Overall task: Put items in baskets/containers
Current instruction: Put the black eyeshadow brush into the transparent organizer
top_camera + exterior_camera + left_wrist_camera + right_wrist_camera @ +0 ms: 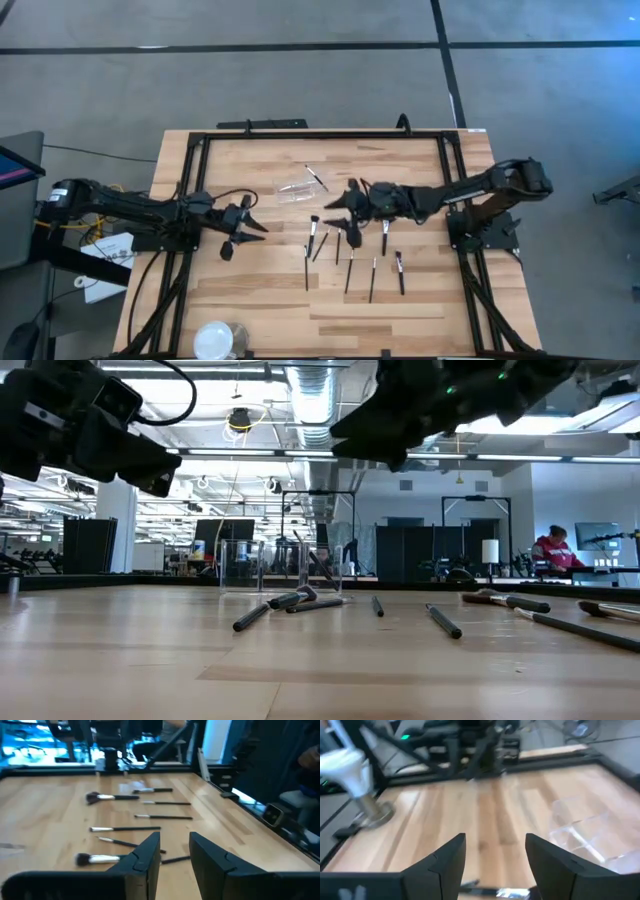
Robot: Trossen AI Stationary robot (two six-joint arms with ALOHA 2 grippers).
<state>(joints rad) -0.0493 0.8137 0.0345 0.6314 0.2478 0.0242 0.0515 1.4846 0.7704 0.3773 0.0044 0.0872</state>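
Note:
Several slim dark makeup brushes (pixel 349 268) lie flat on the wooden table, right of its middle, also in the left wrist view (pixel 125 828). The clear container (pixel 297 190) stands farther back; one brush (pixel 318 565) leans inside it. My right gripper (pixel 335 212) hovers open above the brushes, just right of the container (pixel 590 837), with nothing between its fingers. My left gripper (pixel 248 235) hangs open over the table's left part, pointing toward the brushes, fingers (pixel 145 855) holding nothing.
A round white and clear object (pixel 215 340) sits at the table's near edge. A black frame (pixel 200 140) runs along the table's sides and back. Bare wood lies between my left gripper and the brushes. A person (pixel 553 550) sits far off in the room.

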